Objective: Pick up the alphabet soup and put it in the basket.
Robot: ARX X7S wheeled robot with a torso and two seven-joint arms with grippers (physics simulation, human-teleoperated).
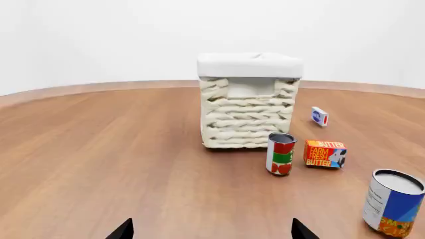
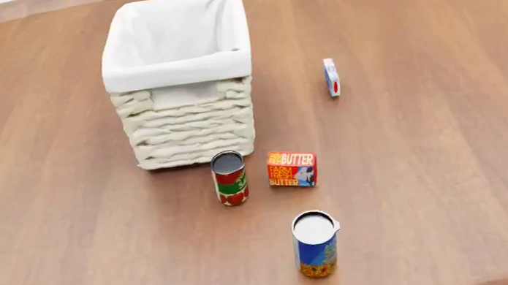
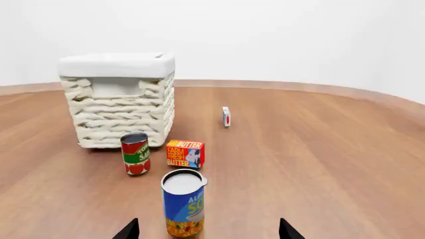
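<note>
The right gripper is spread open, empty, with the soup upright on the table just beyond it, nearly between the fingertips, lid up. The left gripper is also open, empty. Beyond the soup stand a red can and butter box, then the basket.

Tomato can, butter box, small carton

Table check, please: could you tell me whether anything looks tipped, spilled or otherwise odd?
Nothing stands out. The alphabet soup, the tomato can and the basket stand upright on the table; the butter box and a small white box sit apart, with nothing spilled.
</note>
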